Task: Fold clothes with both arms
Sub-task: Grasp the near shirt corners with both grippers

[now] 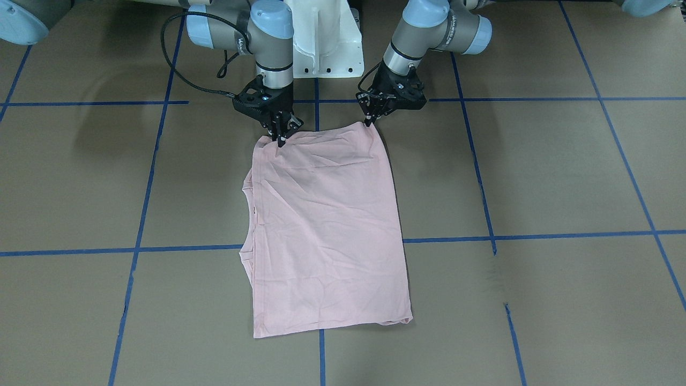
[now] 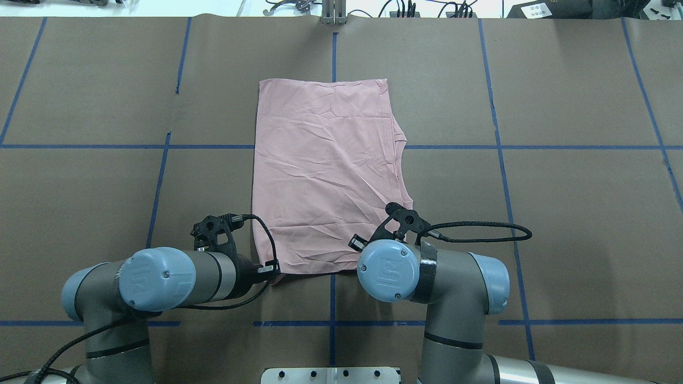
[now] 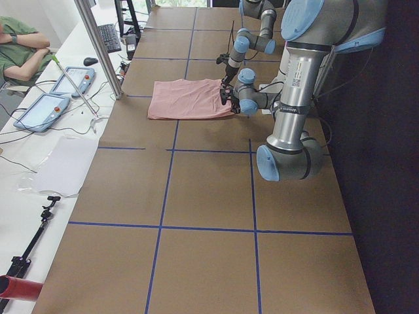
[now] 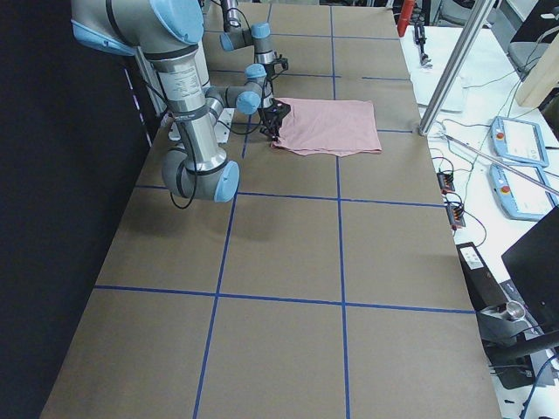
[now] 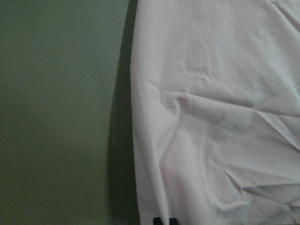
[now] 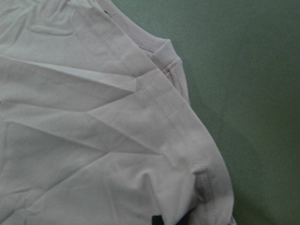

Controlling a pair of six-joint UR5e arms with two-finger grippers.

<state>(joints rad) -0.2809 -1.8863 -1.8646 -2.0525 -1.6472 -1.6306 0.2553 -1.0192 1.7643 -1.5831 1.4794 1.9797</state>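
Pink T-shirt (image 1: 327,225) lies folded into a long rectangle at the middle of the brown table (image 1: 536,177), plain side up. Its short edge nearest the white base (image 1: 327,43) meets both tools. The left gripper (image 1: 369,121) is clenched on one corner of that edge and the right gripper (image 1: 281,138) is still closing on the other, with the cloth puckered at each corner. Stacked sleeve hems (image 6: 164,56) stick out along the long side by the right gripper. In the overhead view the wrists of the left arm (image 2: 160,277) and right arm (image 2: 405,266) cover the fingertips. Each wrist view cuts them to a dark sliver at its lower border.
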